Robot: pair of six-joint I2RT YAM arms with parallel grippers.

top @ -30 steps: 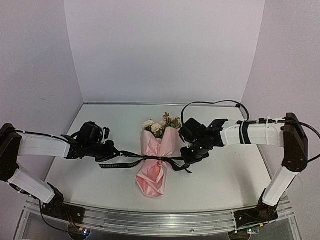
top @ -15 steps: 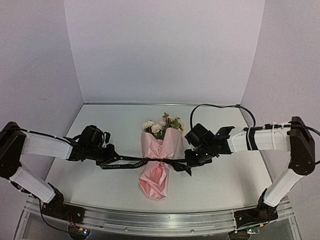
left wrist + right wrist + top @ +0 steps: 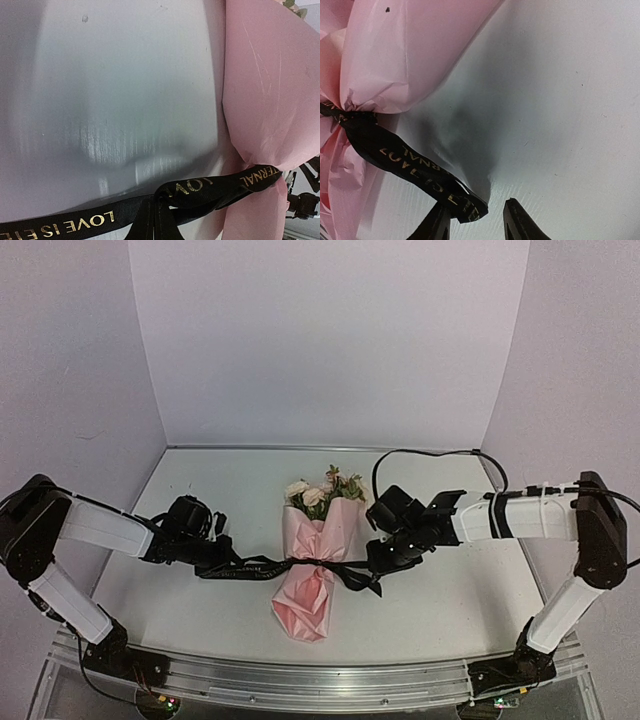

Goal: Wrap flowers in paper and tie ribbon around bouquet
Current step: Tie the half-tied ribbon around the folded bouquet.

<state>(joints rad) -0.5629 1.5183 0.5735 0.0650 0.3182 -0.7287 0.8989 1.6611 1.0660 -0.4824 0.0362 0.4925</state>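
A cone-shaped bouquet lies in the middle of the white table, its pale pink and cream flowers pointing to the far side and its pink paper narrowing to a crumpled end toward the near edge. A black ribbon cinches the paper at its waist; one length runs flat to the left as far as the left gripper, and a short dark tail lies on the right, just beside the right gripper. Both arms reach in low from the sides, and a black cable loops behind the right one.

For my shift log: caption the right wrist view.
Black ribbon cinched around the pink paper, its loose end lying at the open right gripper.
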